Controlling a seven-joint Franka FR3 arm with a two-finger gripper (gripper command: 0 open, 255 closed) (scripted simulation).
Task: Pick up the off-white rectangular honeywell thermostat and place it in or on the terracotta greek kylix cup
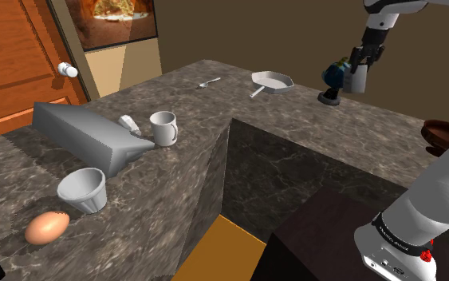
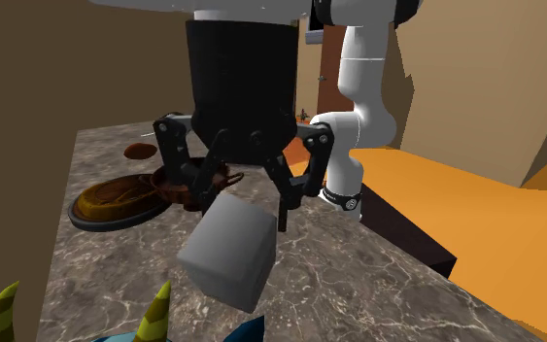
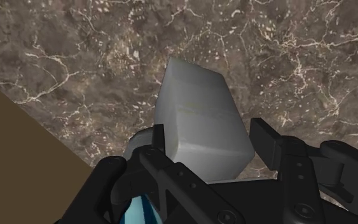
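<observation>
My gripper (image 2: 244, 209) is shut on the thermostat (image 2: 230, 248), a plain grey-white rectangular block, and holds it tilted a little above the dark marble counter (image 2: 378, 282). In the wrist view both fingers clasp the thermostat (image 3: 199, 124) by its sides. In the shoulder view the gripper (image 1: 356, 76) hangs over the counter's far right part. A terracotta-brown cup with side handles (image 2: 179, 187), the kylix, stands on the counter just behind the gripper and is partly hidden by its fingers.
A dark dish with a golden inside (image 2: 116, 204) lies beside the cup. A blue figure (image 1: 334, 77) stands close by the gripper. Further left are a white skillet (image 1: 272, 81), mug (image 1: 164, 128), grey carton (image 1: 87, 136), ribbed cup (image 1: 83, 190) and brown egg (image 1: 47, 227).
</observation>
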